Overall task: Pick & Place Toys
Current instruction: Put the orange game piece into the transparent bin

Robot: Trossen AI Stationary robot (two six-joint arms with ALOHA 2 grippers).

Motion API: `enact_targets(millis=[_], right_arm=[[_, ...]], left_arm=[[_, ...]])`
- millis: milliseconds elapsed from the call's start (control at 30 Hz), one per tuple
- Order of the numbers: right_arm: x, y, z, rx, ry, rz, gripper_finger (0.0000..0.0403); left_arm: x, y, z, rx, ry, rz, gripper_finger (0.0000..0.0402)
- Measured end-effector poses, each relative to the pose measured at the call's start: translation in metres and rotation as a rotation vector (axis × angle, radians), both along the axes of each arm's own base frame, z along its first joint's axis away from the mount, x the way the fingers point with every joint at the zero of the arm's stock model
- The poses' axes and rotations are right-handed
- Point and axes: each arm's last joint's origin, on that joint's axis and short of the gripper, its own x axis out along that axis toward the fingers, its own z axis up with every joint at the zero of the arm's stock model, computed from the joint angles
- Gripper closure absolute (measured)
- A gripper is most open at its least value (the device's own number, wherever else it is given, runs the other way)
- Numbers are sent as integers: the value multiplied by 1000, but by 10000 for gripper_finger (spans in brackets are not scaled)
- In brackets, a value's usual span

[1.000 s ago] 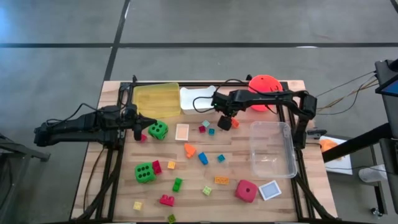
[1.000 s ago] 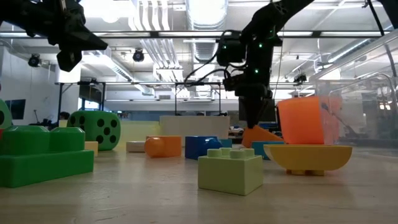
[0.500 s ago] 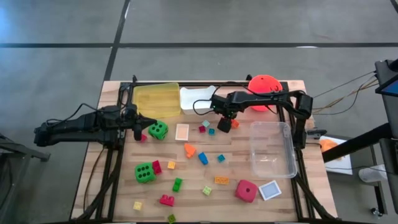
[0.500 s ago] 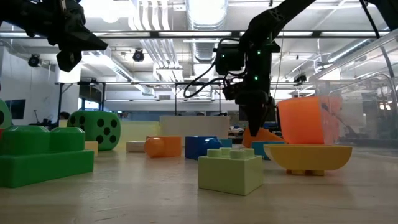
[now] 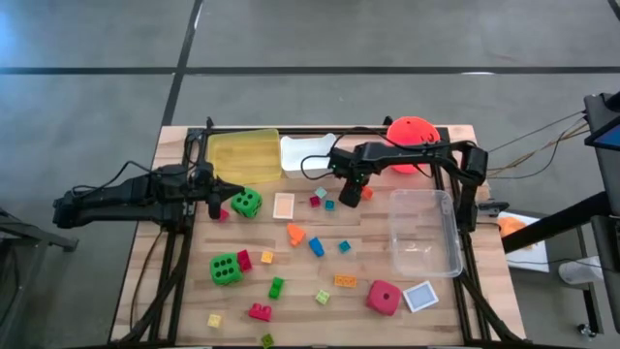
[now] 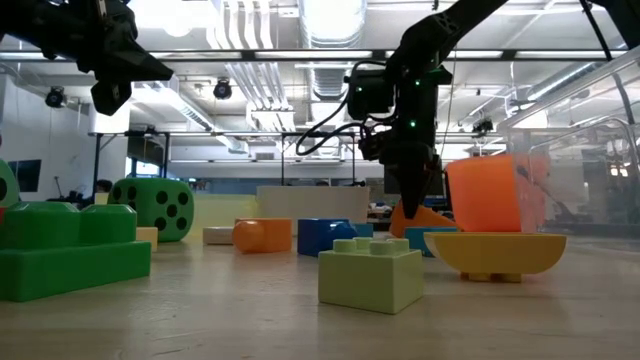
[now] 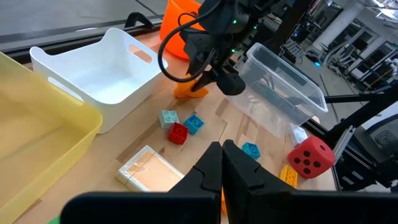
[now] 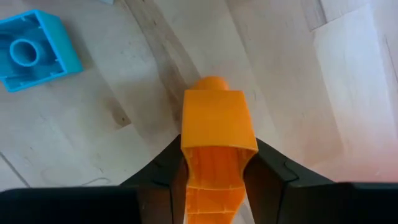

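The right gripper (image 8: 214, 163) has its jaws narrowed onto an orange brick (image 8: 217, 124), near the table's (image 5: 455, 301) far edge beside the white tray (image 5: 308, 153). Only its wrist view shows both fingers pressing the brick's sides. The left gripper (image 5: 215, 206), jaws together and empty, hovers by the yellow tray (image 5: 244, 155).

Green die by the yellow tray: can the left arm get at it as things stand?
Probably yes. The left end effector, shut and empty, hangs much higher than the green die, with nothing between them. It would have to open first; the yellow tray stands apart from the die.
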Motion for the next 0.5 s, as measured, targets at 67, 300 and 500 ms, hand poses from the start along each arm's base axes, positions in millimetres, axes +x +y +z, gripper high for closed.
enact_targets(millis=[67, 300, 500], right_arm=[[0, 0, 1, 2, -2, 0, 292], [-3, 4, 12, 0, -34, 13, 292], [-9, 14, 37, -19, -97, 44, 292]], left_arm=[[0, 0, 0, 0, 0, 0, 401], [0, 0, 0, 0, 0, 0, 401], [0, 0, 0, -1, 0, 0, 401]])
